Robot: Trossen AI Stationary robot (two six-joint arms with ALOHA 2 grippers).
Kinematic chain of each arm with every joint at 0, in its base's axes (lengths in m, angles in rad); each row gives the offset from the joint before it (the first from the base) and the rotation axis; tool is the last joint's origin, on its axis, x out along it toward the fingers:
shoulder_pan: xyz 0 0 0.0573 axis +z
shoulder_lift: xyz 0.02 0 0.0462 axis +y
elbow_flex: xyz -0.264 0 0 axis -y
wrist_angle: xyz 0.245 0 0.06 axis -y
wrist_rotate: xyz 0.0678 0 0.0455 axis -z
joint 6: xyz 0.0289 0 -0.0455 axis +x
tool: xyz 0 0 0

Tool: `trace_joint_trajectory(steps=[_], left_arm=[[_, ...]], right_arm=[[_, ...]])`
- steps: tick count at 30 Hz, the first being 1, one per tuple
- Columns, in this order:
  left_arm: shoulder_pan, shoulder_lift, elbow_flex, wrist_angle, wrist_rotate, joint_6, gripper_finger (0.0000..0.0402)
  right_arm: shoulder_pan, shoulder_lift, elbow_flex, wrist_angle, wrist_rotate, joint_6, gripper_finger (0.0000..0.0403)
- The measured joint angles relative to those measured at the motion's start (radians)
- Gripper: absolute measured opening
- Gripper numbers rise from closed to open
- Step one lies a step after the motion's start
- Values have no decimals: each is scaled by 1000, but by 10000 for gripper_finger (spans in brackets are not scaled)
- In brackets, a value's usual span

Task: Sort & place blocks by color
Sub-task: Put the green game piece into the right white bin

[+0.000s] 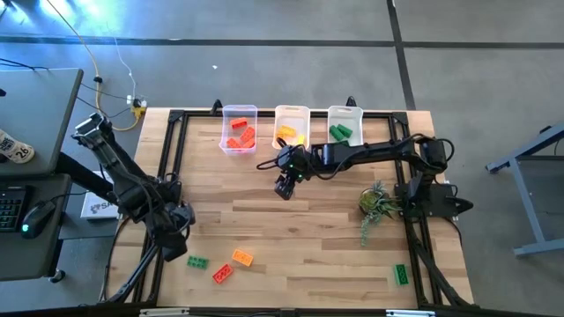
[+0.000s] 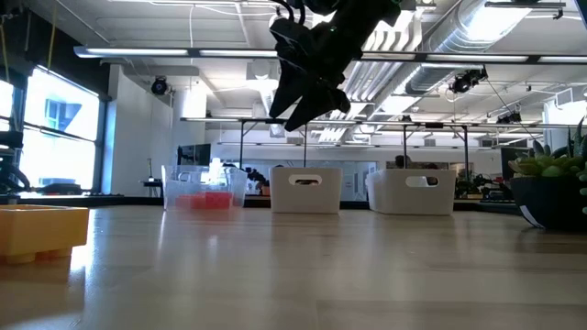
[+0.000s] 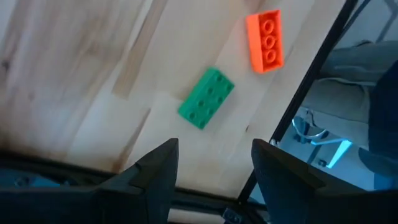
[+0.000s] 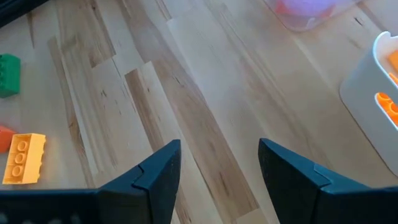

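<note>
Blocks lie scattered on my pale wood-plank table (image 1: pixel 300 229): a green block (image 1: pixel 197 261), red block (image 1: pixel 222 274) and orange block (image 1: pixel 242 257) near my left gripper (image 1: pixel 176 231), whose jaws are open and empty. My right gripper (image 1: pixel 283 187), also open and empty, hangs above the table before three bins (image 1: pixel 292 113) holding sorted blocks. Behind is a bright office with ceiling ducts.

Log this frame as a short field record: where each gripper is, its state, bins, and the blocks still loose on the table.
left gripper: open, empty, near table's left edge, by the green block
right gripper: open, empty, raised over mid-table in front of the bins
bins: red bin, orange-yellow bin, green bin, each holding matching blocks
loose blocks: green block, red block, orange block, second green block
other: plant sprig
</note>
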State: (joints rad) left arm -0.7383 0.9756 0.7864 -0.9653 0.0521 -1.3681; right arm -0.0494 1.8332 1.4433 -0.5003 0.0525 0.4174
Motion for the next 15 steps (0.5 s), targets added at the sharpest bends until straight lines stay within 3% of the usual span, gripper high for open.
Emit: trace_joint_trajectory(steps=[15], left_arm=[[-36, 103, 0, -3, 157, -157, 193]], right_arm=[[10, 0, 0, -13, 1, -4, 202]])
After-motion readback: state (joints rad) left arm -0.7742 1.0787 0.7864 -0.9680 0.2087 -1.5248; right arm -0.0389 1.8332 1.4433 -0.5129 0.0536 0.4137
